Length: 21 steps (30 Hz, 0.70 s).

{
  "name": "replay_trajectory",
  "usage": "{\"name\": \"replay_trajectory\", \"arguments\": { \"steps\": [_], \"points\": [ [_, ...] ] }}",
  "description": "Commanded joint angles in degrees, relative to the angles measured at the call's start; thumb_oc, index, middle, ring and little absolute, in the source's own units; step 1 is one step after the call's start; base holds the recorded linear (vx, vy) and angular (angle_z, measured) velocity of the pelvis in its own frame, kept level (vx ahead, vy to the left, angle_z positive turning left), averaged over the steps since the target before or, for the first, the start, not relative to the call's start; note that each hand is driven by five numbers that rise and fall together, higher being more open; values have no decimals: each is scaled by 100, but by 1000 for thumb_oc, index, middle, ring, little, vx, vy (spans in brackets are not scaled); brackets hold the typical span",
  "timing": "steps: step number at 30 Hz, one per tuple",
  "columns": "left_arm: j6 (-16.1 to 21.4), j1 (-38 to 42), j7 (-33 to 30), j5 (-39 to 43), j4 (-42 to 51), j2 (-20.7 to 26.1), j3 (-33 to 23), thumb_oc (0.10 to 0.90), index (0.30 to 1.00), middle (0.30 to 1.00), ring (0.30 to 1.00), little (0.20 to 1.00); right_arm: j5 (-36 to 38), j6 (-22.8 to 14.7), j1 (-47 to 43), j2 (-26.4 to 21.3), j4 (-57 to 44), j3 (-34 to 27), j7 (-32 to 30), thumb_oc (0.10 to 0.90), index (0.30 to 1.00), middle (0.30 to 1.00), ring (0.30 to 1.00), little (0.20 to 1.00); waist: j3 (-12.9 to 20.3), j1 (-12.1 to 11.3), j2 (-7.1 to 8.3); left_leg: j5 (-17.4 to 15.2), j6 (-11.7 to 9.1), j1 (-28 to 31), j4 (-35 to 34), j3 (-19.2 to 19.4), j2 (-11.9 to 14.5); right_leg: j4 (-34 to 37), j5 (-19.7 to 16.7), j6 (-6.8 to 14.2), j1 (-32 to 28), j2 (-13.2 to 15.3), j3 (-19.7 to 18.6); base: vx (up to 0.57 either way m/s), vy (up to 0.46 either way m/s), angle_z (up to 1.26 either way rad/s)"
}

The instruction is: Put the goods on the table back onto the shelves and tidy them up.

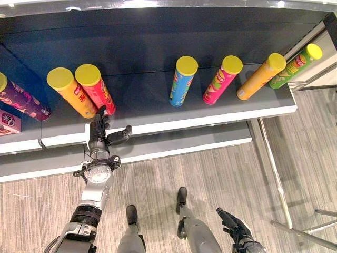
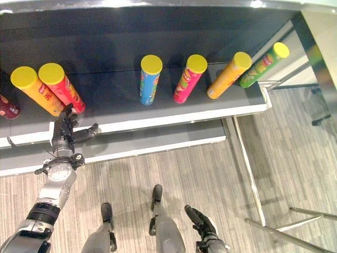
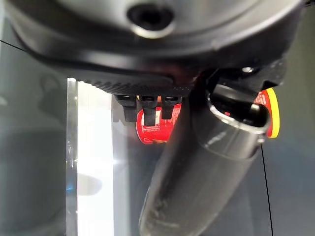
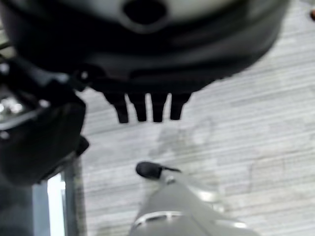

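Observation:
Several yellow-lidded tube cans stand on the dark shelf: a purple one, an orange one, a red one, then blue, pink, orange and green. My left hand reaches over the shelf's front edge, open, its straight fingers at the foot of the red can and its thumb spread to the right. In the left wrist view the red can stands just past the fingertips. My right hand hangs low over the floor, closed and holding nothing.
A pink box sits at the shelf's far left. A lower shelf juts out under the top one. A metal frame runs along the floor at the right. Wide gaps separate the red and blue cans.

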State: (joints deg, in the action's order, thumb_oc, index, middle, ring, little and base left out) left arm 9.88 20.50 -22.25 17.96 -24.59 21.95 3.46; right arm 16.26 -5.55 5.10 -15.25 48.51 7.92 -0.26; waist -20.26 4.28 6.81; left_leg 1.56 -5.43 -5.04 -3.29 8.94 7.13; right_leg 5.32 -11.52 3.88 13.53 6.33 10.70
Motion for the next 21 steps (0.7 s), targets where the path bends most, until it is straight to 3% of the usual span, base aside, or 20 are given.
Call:
{"name": "replay_trajectory", "arguments": {
  "steps": [1, 21],
  "points": [
    [751, 543, -194, -85, 96, 399, -270, 800, 900, 900, 900, 900, -99, -187, 228, -200, -203, 47, -93, 800, 900, 900, 900, 900, 304, -37, 228, -174, -459, -462, 392, -445, 463, -177, 506, 1052, -422, 933, -195, 0, 0, 0],
    [783, 1173, -452, 22, -332, 764, -276, 800, 900, 900, 900, 900, -104, -219, 187, -233, -210, 171, -108, 800, 900, 900, 900, 900, 275, 40, 345, -172, -468, -541, 422, -443, 468, -185, 460, 1068, -359, 917, -189, 0, 0, 0]
  ]
}}
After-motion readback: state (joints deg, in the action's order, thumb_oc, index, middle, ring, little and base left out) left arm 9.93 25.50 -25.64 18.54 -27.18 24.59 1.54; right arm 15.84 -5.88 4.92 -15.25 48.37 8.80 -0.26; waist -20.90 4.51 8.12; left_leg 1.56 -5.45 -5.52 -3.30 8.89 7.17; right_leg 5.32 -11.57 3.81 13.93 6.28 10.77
